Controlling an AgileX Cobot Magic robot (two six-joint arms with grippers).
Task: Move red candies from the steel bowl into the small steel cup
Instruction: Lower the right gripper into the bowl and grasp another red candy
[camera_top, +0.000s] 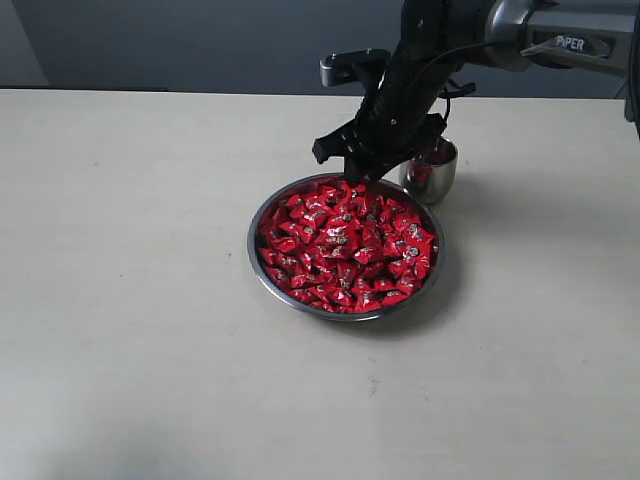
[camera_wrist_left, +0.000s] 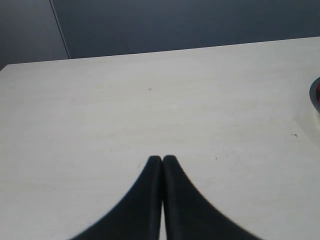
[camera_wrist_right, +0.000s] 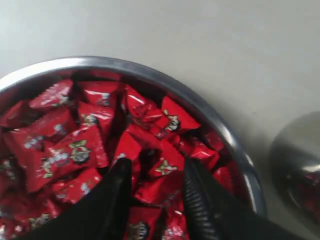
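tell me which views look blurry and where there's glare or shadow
exterior view: fairly sharp, the steel bowl throws a soft shadow toward the picture's right, the small steel cup glints; right wrist view: soft all over, cup badly blurred, red candies shiny; left wrist view: even light, left hand a dark silhouette.

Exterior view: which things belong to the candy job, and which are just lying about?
Job: red candies; steel bowl; small steel cup; right gripper, jaws open over the candies.
Idle: left gripper, jaws shut; the table.
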